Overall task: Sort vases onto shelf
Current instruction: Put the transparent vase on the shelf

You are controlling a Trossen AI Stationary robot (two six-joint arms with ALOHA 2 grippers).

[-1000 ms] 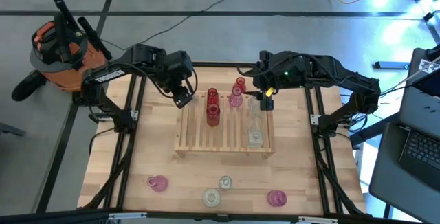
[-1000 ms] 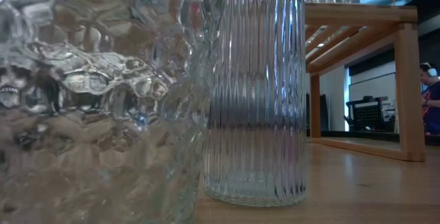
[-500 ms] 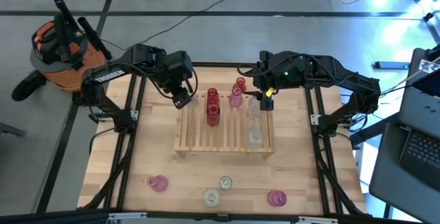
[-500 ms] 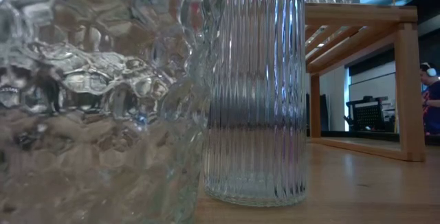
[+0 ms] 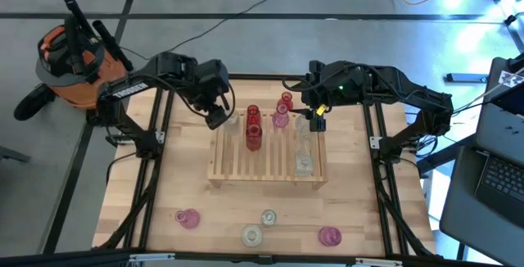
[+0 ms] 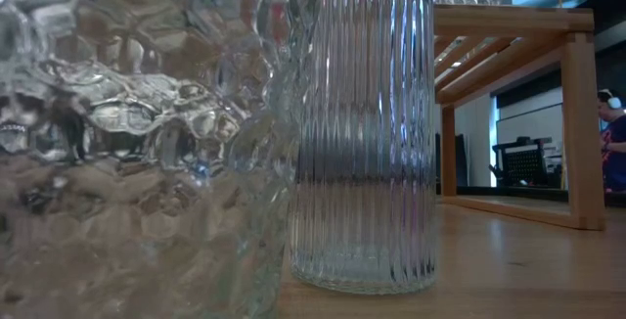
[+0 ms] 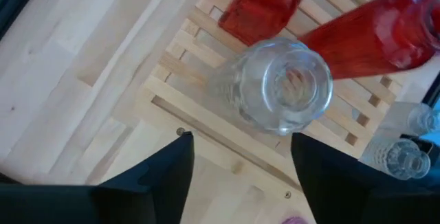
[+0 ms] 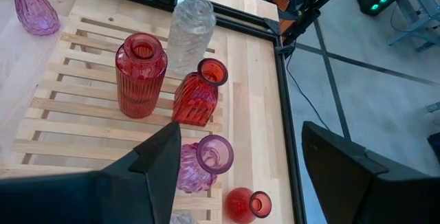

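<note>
A: Left gripper (image 5: 215, 118)?
B: Over shelf (image 5: 221, 173) far-left corner, fingers spread around clear vase (image 7: 278, 86), not pinching.
A: Right gripper (image 5: 318, 120)?
B: Parted, empty, near red vases (image 8: 141, 73) at shelf's far right.

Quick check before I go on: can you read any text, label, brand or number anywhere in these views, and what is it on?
No readable text in any view.
Left arm: a pale strip of lettering on its upper link in the high view, too small to read.
Vases on the shelf: plain glass, such as the clear vase under the left wrist; no labels show.
Laptop at the table's right: keys visible, nothing legible.
</note>
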